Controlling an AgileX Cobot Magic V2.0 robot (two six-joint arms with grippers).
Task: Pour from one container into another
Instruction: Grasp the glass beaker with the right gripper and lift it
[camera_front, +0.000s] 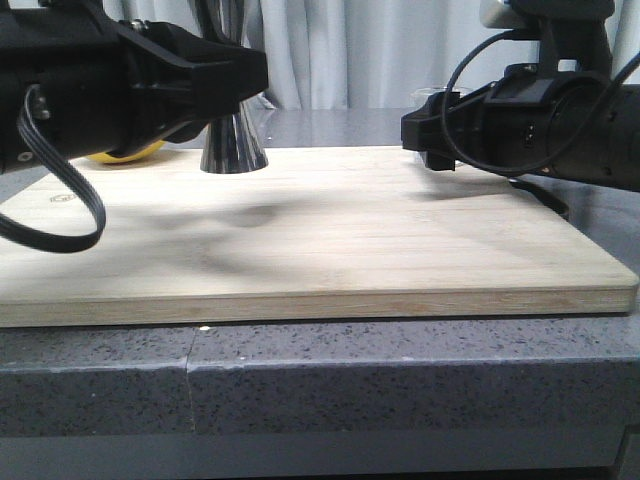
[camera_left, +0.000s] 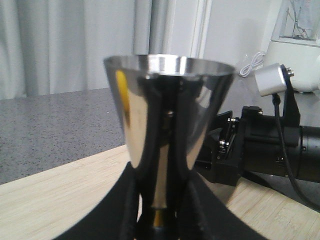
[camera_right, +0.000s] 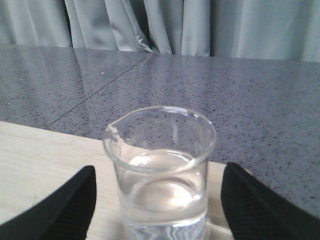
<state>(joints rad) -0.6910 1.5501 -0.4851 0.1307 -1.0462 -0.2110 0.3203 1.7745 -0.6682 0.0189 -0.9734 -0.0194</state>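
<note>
The steel hourglass jigger is held in the air above the wooden board, on the left. My left gripper hides its waist in the front view. In the left wrist view the jigger fills the middle, and the left gripper is shut round its narrow waist. The clear glass beaker, about a third full of clear liquid, stands at the board's back right edge. My right gripper is open, one finger on each side of it, both apart from the glass. In the front view the right gripper hides all but the beaker's rim.
A yellow fruit lies behind the left arm at the board's back left. The board rests on a grey speckled counter, with curtains behind. The right arm shows past the jigger, and a white appliance stands behind it.
</note>
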